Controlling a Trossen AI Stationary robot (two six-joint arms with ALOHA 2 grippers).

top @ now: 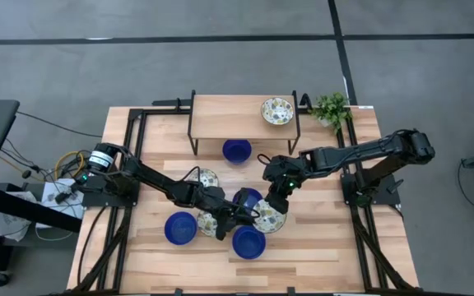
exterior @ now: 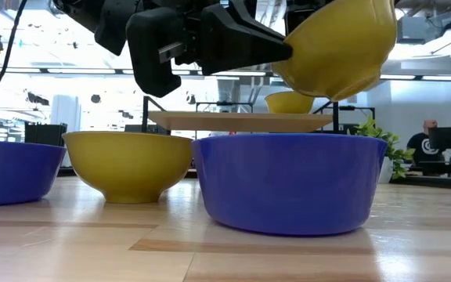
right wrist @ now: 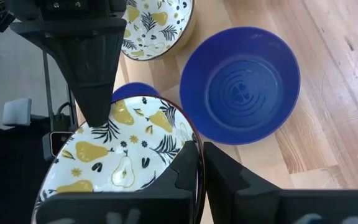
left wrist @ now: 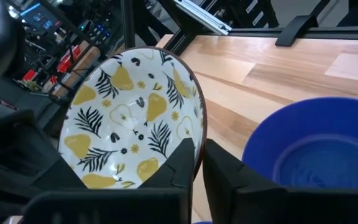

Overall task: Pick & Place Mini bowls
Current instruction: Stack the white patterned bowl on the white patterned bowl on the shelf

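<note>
A patterned mini bowl [top: 268,216], cream inside with pear and leaf print and yellow outside [exterior: 335,47], hangs above the table's middle. Both grippers are shut on it: my left gripper [top: 239,215] at its left rim, my right gripper [top: 283,194] at its far right rim. Beneath and around it stand a blue mini bowl [top: 248,242], a second blue one [top: 180,228] and a patterned one [top: 208,224], all resting on their bases. My left gripper pinches the patterned bowl's rim [left wrist: 194,148], one finger inside the bowl and one outside. It comes nearly level from the table's left. The bowl is lifted clear and tilted. My right gripper pinches the opposite rim [right wrist: 194,138], one finger inside and one outside, slanting down from the far right. The bowl hangs clear above a blue bowl [right wrist: 240,84].
A wooden shelf [top: 220,111] at the far side carries another patterned bowl [top: 277,111], with a blue bowl [top: 237,150] beneath it. One more patterned bowl [top: 206,178] and a blue one [top: 248,197] sit mid-table. A small plant [top: 331,108] stands at the far right.
</note>
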